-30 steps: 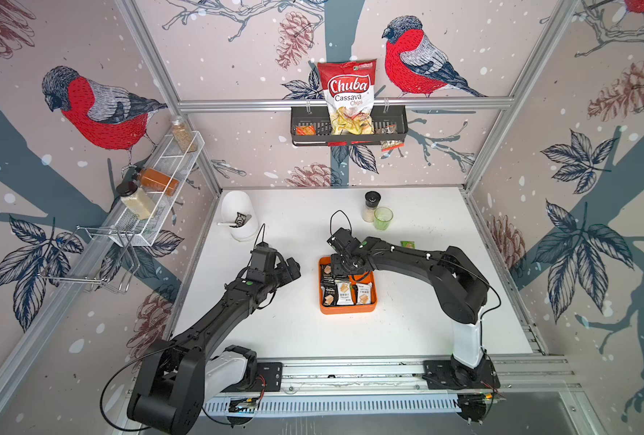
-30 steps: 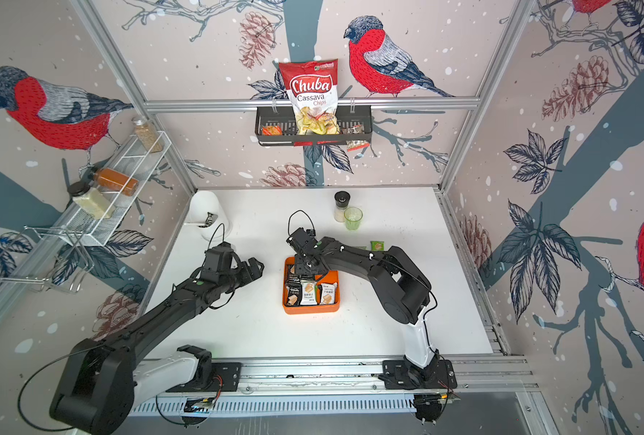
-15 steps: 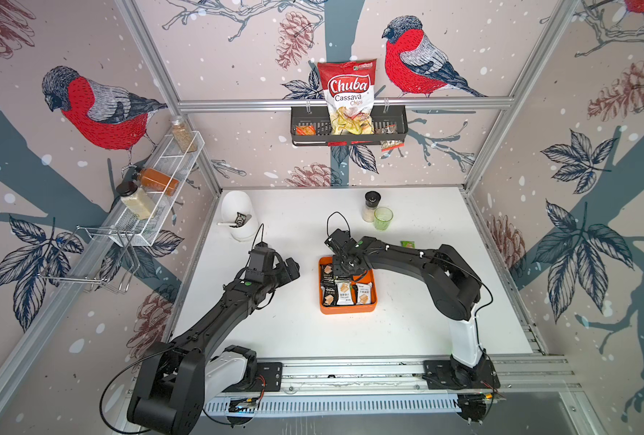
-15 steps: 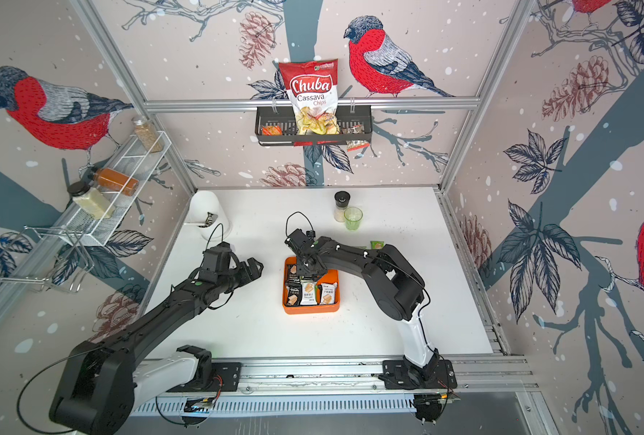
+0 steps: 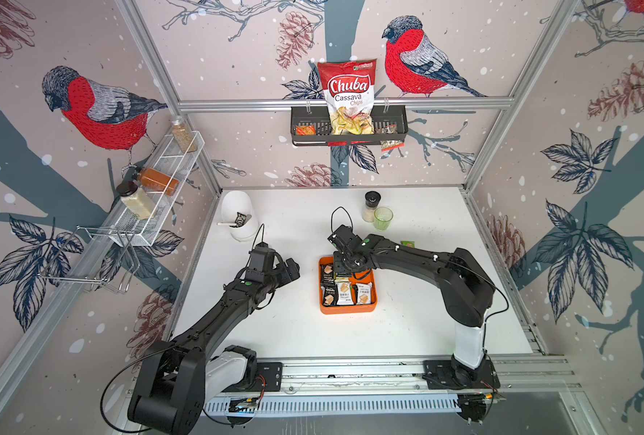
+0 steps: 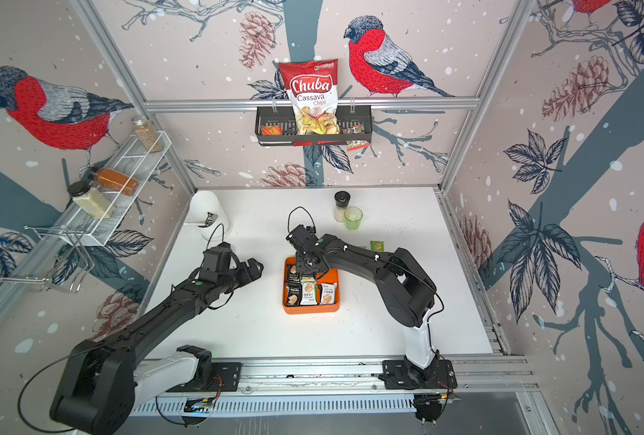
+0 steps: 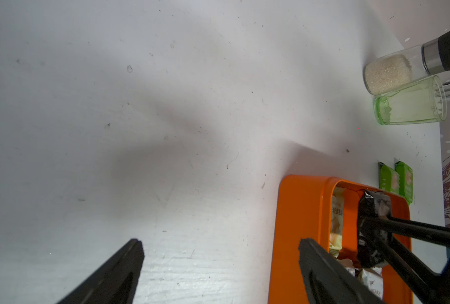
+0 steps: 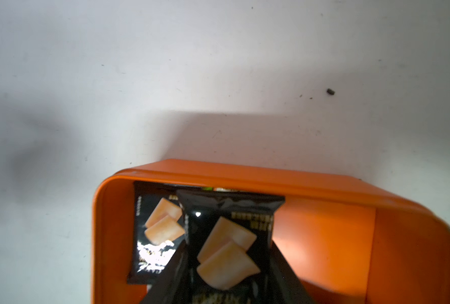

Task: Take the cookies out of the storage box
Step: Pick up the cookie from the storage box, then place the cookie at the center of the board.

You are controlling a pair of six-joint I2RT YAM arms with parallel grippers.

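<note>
The storage box (image 5: 347, 309), a shallow square tray of glossy orange plastic with rounded corners and low walls, sits near the middle of the matte white table (image 5: 425, 320), whose surface is lightly scuffed and speckled. Inside it lie the cookies (image 5: 344, 294), flat rectangular foil packets in black, white and pale yellow, each printed with tan biscuit squares. They crowd the left and near parts of the box, and smooth orange floor shows at the far right corner. The right gripper (image 8: 227, 247) reaches into the far end with its slim black fingers closed on the sides of one black packet (image 8: 229, 231), shiny, with a crimped top edge. It is tilted up over a second black packet (image 8: 155, 231) lying flat by the wall. Two green packets (image 7: 396, 181) lie on the table past the box's far right corner. The left gripper (image 7: 218, 244) hangs just beside the box's left wall, jaws spread wide with nothing between them. A clear glass shaker (image 7: 388, 73) of pale grains and a translucent green cup (image 7: 410, 105) stand side by side farther back.
</note>
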